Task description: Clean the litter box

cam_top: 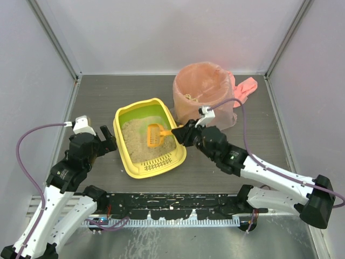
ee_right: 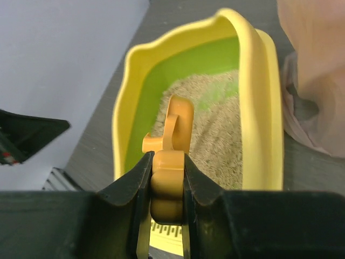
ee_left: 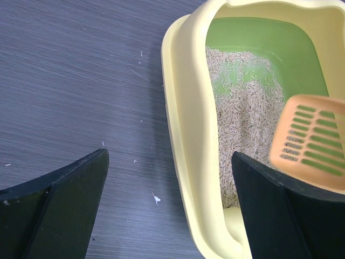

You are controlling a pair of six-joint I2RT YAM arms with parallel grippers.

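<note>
Litter box (cam_top: 156, 166) on table (cam_top: 108, 91), scoop (cam_top: 155, 135) over litter

The yellow litter box sits mid-table, its slotted ledge on the near side. The bin (cam_top: 205, 116) with pink bag stands just beside its far right corner. The left gripper (cam_top: 107, 141) hangs at the box's left rim, jaws wide and empty. The right gripper (cam_top: 177, 131) is clamped on the orange scoop's handle.
</note>
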